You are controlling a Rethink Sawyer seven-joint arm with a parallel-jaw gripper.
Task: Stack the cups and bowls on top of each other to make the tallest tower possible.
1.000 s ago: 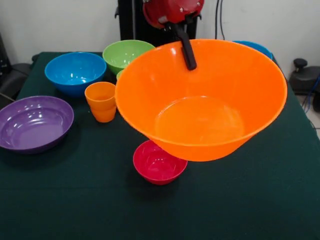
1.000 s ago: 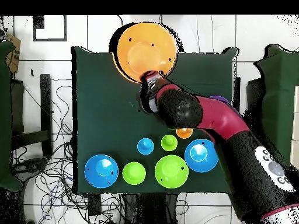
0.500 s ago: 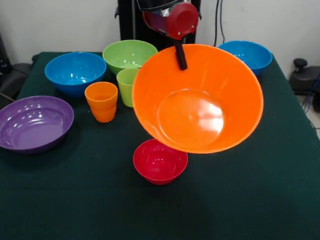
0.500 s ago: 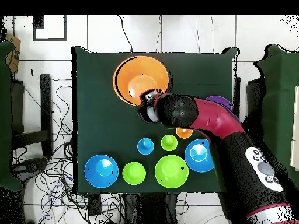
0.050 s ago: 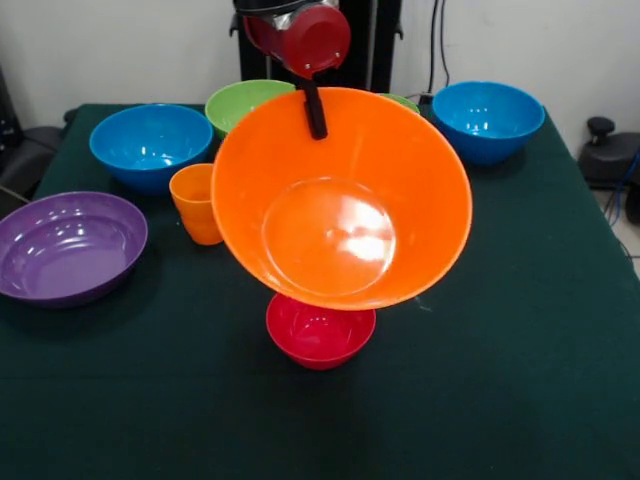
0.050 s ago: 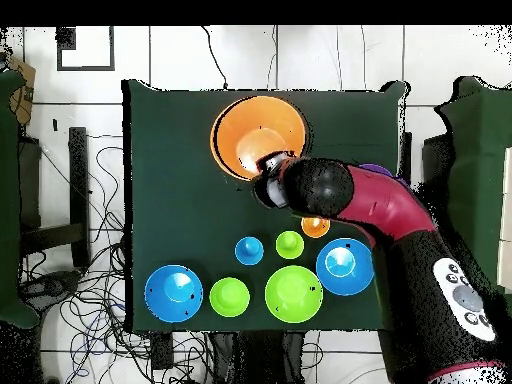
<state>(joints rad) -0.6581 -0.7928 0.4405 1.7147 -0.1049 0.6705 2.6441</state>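
Note:
My gripper [image 5: 316, 122] is shut on the far rim of the big orange bowl [image 5: 340, 200], with one black finger showing inside the rim. The bowl hangs in the air, tilted steeply with its opening toward the front camera. Its lower edge hangs just above the small red bowl [image 5: 320, 332] and covers that bowl's far rim. From overhead the orange bowl [image 6: 258, 137] lies beyond the gripper [image 6: 268, 186]. The orange cup [image 5: 195, 204] stands just left of the held bowl. The blue cup [image 6: 249, 250] and green cup [image 6: 289, 244] stand nearer the base.
A wide purple bowl [image 5: 68, 245] sits at the left edge. A blue bowl [image 5: 150, 143] and a green bowl [image 5: 248, 100] stand at the back left, with another blue bowl [image 5: 487, 118] at the back right. Overhead, a small green bowl [image 6: 230, 297] sits near the base.
The held orange bowl has swung left in the front view and come down over the red bowl, tipping more steeply. It now hides the green cup there.

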